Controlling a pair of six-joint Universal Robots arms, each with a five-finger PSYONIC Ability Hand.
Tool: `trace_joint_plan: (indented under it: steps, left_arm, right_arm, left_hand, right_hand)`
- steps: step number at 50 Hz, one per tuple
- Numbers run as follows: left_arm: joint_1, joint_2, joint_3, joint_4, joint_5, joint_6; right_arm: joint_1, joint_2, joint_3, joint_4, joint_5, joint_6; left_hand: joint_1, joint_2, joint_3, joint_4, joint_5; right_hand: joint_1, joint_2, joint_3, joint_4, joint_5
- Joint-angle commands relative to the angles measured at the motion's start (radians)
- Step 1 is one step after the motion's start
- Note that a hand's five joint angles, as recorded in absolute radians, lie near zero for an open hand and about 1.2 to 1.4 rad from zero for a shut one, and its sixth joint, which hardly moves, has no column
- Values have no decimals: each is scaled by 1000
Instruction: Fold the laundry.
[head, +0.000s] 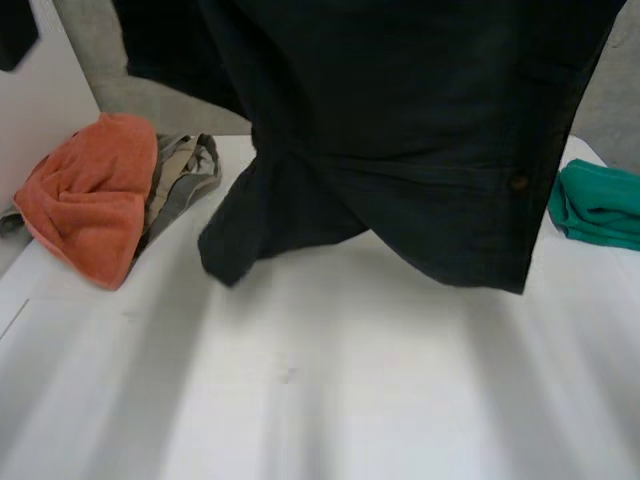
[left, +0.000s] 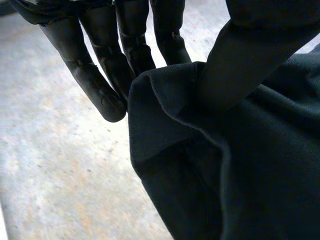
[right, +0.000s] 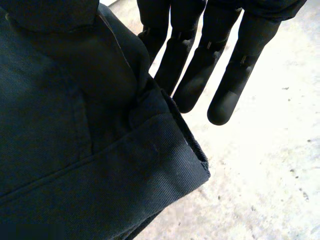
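- Orange towel (head: 90, 200): lies in a bunched heap at the left edge of the white table (head: 330, 390). Thick looped pile, soft and bulky. Not the item in hand.
- Grey garment (head: 182, 178): crumpled and touching the towel's right side. Thin woven cloth with a seamed band showing.
- Left hand (left: 95, 75): fingers straight, with a folded edge of the dark shirt (head: 400, 130) pressed against them by the thumb. Judged a pinch hold on that edge, not a wrap.
- Dark shirt, position: held up above the table and hanging across the middle of the head view. A flap at its lower left, possibly a sleeve, hangs lowest. Contact with the table cannot be confirmed.
- Dark shirt, material: matt, fine-twill woven cloth with stitched hems. One small brown button (head: 519, 183) sits near its right edge.
- Dark shirt, handling (judgement): light, limp and not fragile. It will sag and swing freely, and a shallow pinch could let it slip. Best taken at the doubled hems or shoulder seams, where the cloth is thickest, one hold at each side.
- Right hand (right: 200, 65): fingers straight, with a hemmed corner of the shirt (right: 75, 150) trapped between them and the thumb. Judged a pinch hold on that corner.
- Green cloth (head: 600, 205): folded loosely at the table's right edge, clear of the shirt. Smooth knit look.
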Motion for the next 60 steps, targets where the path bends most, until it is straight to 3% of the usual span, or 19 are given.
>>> trace_joint_plan:
  steps: [1, 8, 15, 23, 26, 28, 33, 39, 46, 48, 54, 60]
  left_arm:
    - [70, -13, 60, -10, 2, -26]
    - [173, -227, 139, -26, 5, -84]
    - [193, -493, 163, -24, 58, -136]
    - [181, -766, 260, 100, 49, -104]
    - [170, -817, 327, 103, 14, -64]
    - [156, -821, 353, 91, -24, -37]
    - [144, -777, 328, 82, -104, -10]
    - [135, -604, 82, 75, -141, -3]
    - [72, -418, -264, 0, -112, -1]
    - [20, -352, -408, -84, -107, -7]
    - [-85, -304, -608, -187, -112, -18]
    - [-143, -330, -674, -159, -116, -50]
  right_arm:
    - [-3, 26, -17, -13, 1, 54]
    - [62, 219, -59, -5, 25, 48]
    - [114, 480, -111, -44, 80, 0]
    - [138, 805, -250, -410, 229, -149]
    - [143, 918, -324, -556, 240, -224]
    - [144, 977, -371, -567, 237, -268]
    - [135, 956, -358, -414, 243, -243]
    - [100, 766, -182, -183, 217, -82]
    - [39, 581, 36, 79, 87, -103]
    - [7, 523, 137, 165, 25, -136]
    - [-53, 457, 350, 202, -71, -216]
    - [-86, 457, 513, 17, -116, -221]
  left_hand:
    - [259, 200, 208, 198, 244]
    - [259, 200, 208, 198, 244]
    - [259, 200, 208, 198, 244]
    - [259, 200, 208, 198, 244]
    - [-589, -648, -639, -650, -604]
    - [-962, -1022, -1013, -1023, -977]
    - [-962, -1022, -1013, -1023, -977]
    - [-962, -1022, -1013, -1023, -977]
    - [-962, -1022, -1013, -1023, -977]
    - [-877, -936, -928, -938, -892]
    - [-874, -933, -924, -935, -889]
    - [-888, -948, -939, -949, -903]
  right_hand:
    - [301, 229, 211, 202, 206]
    - [301, 229, 211, 202, 206]
    - [301, 229, 211, 202, 206]
    - [301, 229, 211, 202, 206]
    - [-911, -983, -1001, -1010, -1006]
    - [-921, -993, -1010, -1019, -1016]
    - [-921, -993, -1010, -1019, -1016]
    - [-921, -993, -1010, -1019, -1016]
    - [-921, -993, -1010, -1019, -1016]
    - [-886, -958, -975, -984, -981]
    - [-778, -849, -867, -876, -872]
    - [-719, -790, -808, -817, -813]
